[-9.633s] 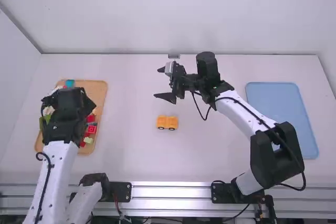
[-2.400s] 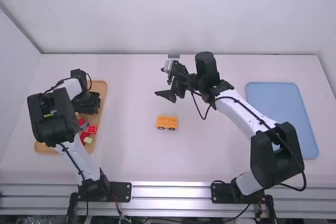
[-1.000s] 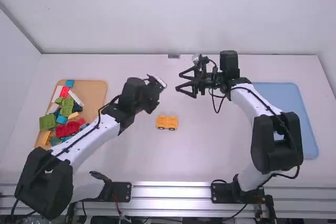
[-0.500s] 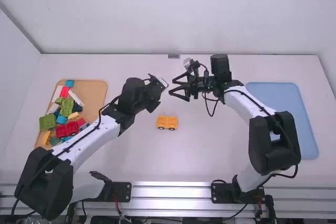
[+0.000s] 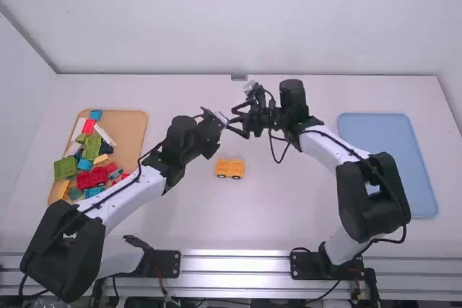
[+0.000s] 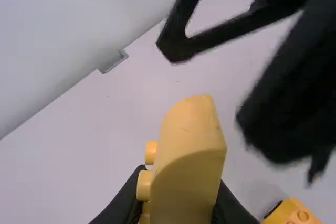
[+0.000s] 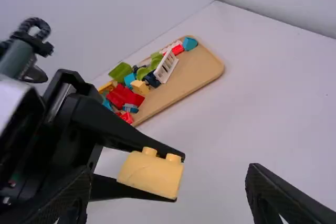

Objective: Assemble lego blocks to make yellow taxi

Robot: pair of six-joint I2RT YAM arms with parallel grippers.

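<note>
The left gripper (image 7: 177, 178) is closed on one yellow curved block (image 6: 186, 171), held in the air well above the table (image 5: 289, 214), with studs showing on one side. Just beside that block, the right gripper (image 7: 167, 168) has its two fingers spread apart and grips nothing; it looks placed for a handover. Below the left gripper, and closer to the arm bases, one yellow wheeled base (image 5: 229, 169) rests upright on the table, two wheels visible; whether it is one piece or several I cannot tell. Well to the left of the left gripper is one wooden tray (image 5: 136, 129) with a mixed heap: one red wheeled piece (image 5: 92, 177), at least two white blocks, at least three green ones, several blue and red ones, and two yellow pieces. Farthest off, to the right of the right gripper, lies one blue tray (image 5: 386, 156). The taxi seems partway along: the wheeled base is out on the table, but the yellow curved block is not on it. What appears left is passing that block over, turning it studs the right way, and pressing it down as the top.
</note>
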